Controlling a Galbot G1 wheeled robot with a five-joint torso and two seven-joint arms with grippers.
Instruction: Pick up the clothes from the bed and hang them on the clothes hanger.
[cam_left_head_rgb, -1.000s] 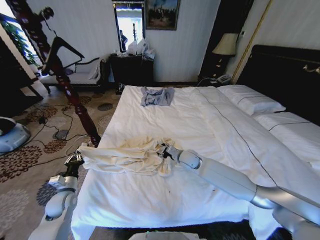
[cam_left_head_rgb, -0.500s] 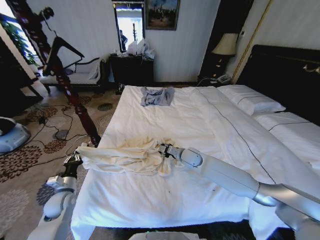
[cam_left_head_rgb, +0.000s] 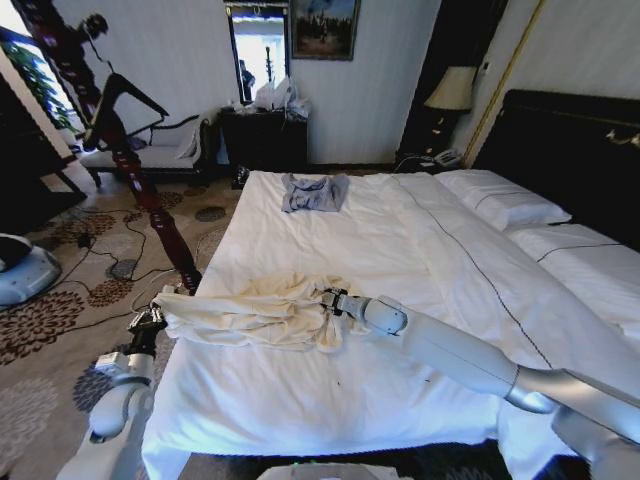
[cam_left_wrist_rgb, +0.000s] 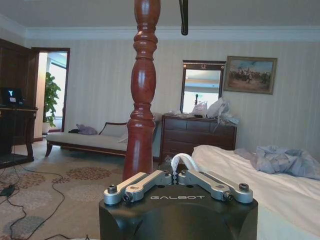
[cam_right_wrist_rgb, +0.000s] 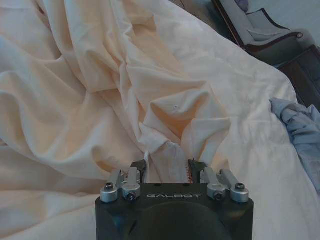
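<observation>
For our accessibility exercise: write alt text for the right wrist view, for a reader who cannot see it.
The right gripper has its fingers part open around a fold of the cream shirt, which lies crumpled on the white bed. A blue-grey garment lies farther along the sheet.

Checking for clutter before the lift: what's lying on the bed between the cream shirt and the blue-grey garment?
Nothing. In the head view, only bare white sheet of the bed runs between the cream shirt and the blue-grey garment.
</observation>
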